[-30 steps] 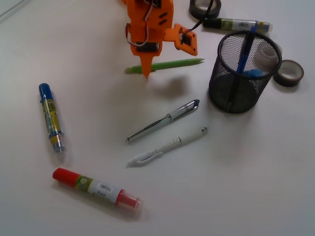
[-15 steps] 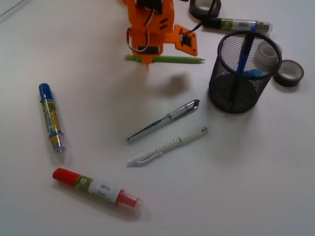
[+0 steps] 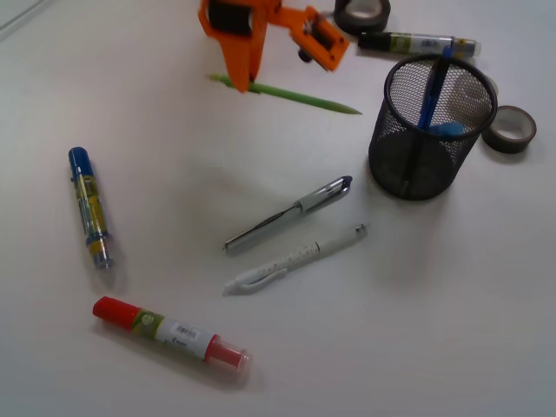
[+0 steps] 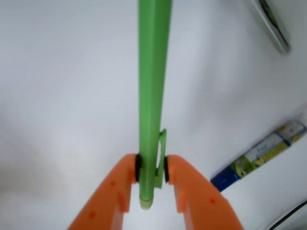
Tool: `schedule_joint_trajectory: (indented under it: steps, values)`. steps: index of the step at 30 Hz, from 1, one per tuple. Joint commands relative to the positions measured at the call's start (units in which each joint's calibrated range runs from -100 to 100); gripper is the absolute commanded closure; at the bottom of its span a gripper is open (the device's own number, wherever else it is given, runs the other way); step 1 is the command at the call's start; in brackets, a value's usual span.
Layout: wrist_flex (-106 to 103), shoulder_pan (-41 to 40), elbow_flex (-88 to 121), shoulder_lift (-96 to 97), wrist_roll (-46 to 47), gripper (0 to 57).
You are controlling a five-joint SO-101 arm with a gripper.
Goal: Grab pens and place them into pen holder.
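A: What's different from a moment ago?

B: The green pen (image 3: 287, 93) has left the table. The claw (image 4: 151, 168) is clenched on its clip end and has carried it up and back, tip drooping toward the mesh holder (image 3: 430, 130).

A: So the grab worked?

B: Looks so. Next comes swinging it over the holder.

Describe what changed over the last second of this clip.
The gripper, shut on the green pen, rose toward the top of the front view. The pen tilted, its tip now pointing down-right toward the pen holder. The silver pen, white pen and both markers stayed put.
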Motion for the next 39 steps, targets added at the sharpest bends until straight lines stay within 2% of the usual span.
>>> schedule_joint_trajectory:
  steps: [1,4,9,15,22,30,39]
  values:
    - [4.3,0.3,-0.9,-10.7,-5.8,57.1]
    - [6.6,-1.6,-1.5,-18.3,-11.2,57.1]
    - [0.1,-9.9,-1.3,-28.1,-20.0,57.1]
    - [-26.7,-17.6,4.2,-29.8,-24.3,57.1]
    - [-66.1,-22.2,24.8,-29.4,-29.4,57.1]
    - [-109.1,-24.0,42.8,-15.7,-32.5,57.0]
    - [-130.3,-26.4,43.7,2.8,-35.7,56.9]
